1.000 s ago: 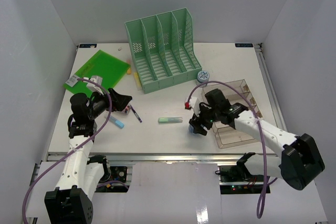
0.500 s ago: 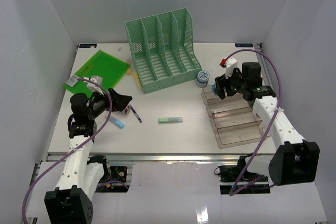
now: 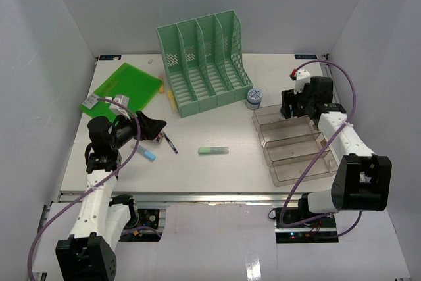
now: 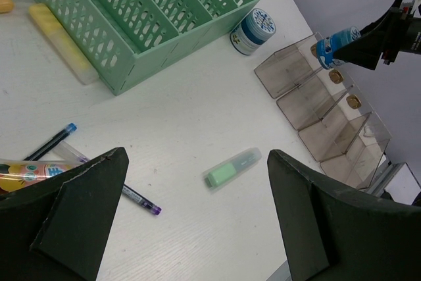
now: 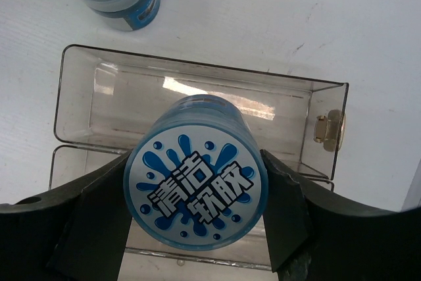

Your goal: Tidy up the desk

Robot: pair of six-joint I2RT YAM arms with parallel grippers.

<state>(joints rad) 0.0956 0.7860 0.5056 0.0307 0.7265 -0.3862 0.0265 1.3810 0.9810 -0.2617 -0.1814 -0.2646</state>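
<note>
The desk (image 3: 217, 172) is a white tabletop. My right gripper (image 3: 294, 106) is shut on a round blue jar (image 5: 195, 192) with a white splash label, gripping its sides. It hangs just above the far compartment of the clear stepped tray (image 5: 197, 90), which lies at the desk's right (image 3: 293, 153). The left wrist view shows the same jar (image 4: 335, 43) over the tray (image 4: 309, 103). My left gripper (image 3: 154, 127) stands open at the left, raised over the desk, nothing between its fingers (image 4: 197, 156). A green highlighter (image 4: 231, 168) lies ahead of it, at mid desk (image 3: 214, 151).
A second blue jar (image 3: 254, 97) stands between the tray and the green file rack (image 3: 207, 60). A green folder (image 3: 128, 87) lies at the back left, a yellow highlighter (image 3: 172, 100) beside the rack. A purple-tipped pen (image 3: 170, 143) and a blue pen (image 4: 49, 141) lie near my left gripper.
My right arm has carried the blue jar from the desk's front middle, back and to the right, to above the tray's far compartment. The left arm has not moved.
</note>
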